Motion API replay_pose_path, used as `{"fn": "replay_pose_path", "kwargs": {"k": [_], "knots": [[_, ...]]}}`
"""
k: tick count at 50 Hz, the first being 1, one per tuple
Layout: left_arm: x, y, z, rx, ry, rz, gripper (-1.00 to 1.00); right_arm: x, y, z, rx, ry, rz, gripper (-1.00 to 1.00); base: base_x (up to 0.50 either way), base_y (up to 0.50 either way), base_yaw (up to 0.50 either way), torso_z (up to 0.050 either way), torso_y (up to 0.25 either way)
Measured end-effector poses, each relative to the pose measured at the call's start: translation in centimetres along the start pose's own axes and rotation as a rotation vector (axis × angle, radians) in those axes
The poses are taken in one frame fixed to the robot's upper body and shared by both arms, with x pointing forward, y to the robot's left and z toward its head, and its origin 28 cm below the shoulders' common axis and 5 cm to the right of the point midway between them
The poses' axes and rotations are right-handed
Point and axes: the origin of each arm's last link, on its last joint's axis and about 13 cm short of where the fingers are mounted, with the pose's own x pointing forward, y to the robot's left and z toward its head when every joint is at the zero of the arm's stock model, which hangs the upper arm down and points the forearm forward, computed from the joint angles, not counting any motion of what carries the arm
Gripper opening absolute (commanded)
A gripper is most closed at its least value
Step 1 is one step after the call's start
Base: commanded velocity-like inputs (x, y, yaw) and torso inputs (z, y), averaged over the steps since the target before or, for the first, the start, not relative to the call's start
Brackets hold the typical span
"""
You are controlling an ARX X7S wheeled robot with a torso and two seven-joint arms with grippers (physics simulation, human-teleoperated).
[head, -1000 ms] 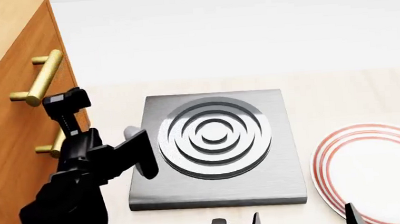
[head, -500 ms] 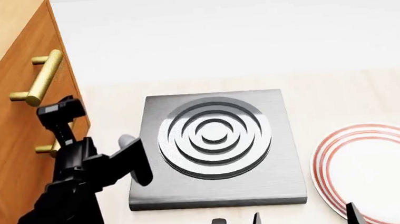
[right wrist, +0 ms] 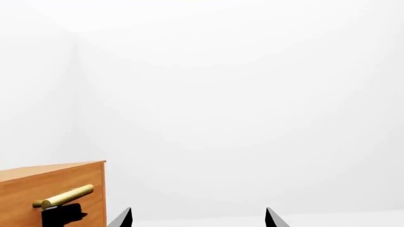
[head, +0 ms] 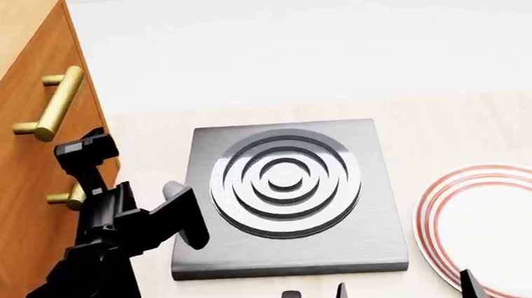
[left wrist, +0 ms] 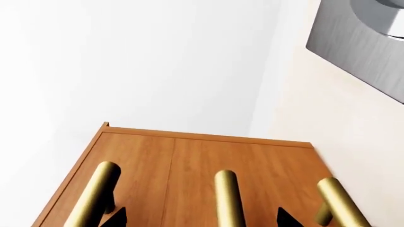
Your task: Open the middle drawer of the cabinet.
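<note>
In the left wrist view, the orange-brown wood-grain cabinet (left wrist: 208, 179) is showing three round brass bar handles, and the left gripper (left wrist: 197, 218) is standing wide open, its dark fingertips (left wrist: 116, 218) flanking the bar of the middle drawer (left wrist: 228, 201) without touching it. In the head view that black gripper (head: 110, 202) is hovering beside the cabinet front (head: 14, 159), next to a brushed-metal hotplate (head: 288, 196) with concentric rings and a red-rimmed white plate (head: 496, 224). In the right wrist view the right gripper (right wrist: 198, 218) is showing only two spread fingertips (right wrist: 121, 218), gripping nothing.
</note>
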Motion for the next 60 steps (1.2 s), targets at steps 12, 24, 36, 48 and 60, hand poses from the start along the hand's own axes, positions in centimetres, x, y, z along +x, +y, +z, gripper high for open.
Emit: {"fn": "replay_pose_path", "kwargs": {"k": [12, 24, 36, 48, 60], "knots": [[-0.1, -0.2, 0.3, -0.009, -0.028, -0.002, 1.0, 0.0, 0.0, 0.0, 0.002, 0.001, 0.0, 1.0, 0.0, 0.0, 0.0, 0.0, 0.0], [-0.1, -0.2, 0.3, 0.001, -0.03, 0.002, 1.0, 0.1, -0.1, 0.0, 0.002, 0.003, 0.0, 1.0, 0.0, 0.0, 0.0, 0.0, 0.0], [-0.2, -0.4, 0.0, 0.013, -0.021, 0.0, 1.0, 0.1, 0.0, 0.0, 0.002, 0.005, 0.001, 1.0, 0.0, 0.0, 0.0, 0.0, 0.0], [-0.4, -0.9, 0.0, 0.017, -0.025, -0.013, 1.0, 0.1, -0.1, 0.0, 0.003, 0.006, 0.001, 1.0, 0.0, 0.0, 0.0, 0.0, 0.0], [-0.5, -1.3, -0.2, 0.016, -0.019, -0.022, 1.0, 0.1, -0.1, -0.1, 0.003, 0.007, 0.001, 1.0, 0.0, 0.0, 0.0, 0.0, 0.0]]}}
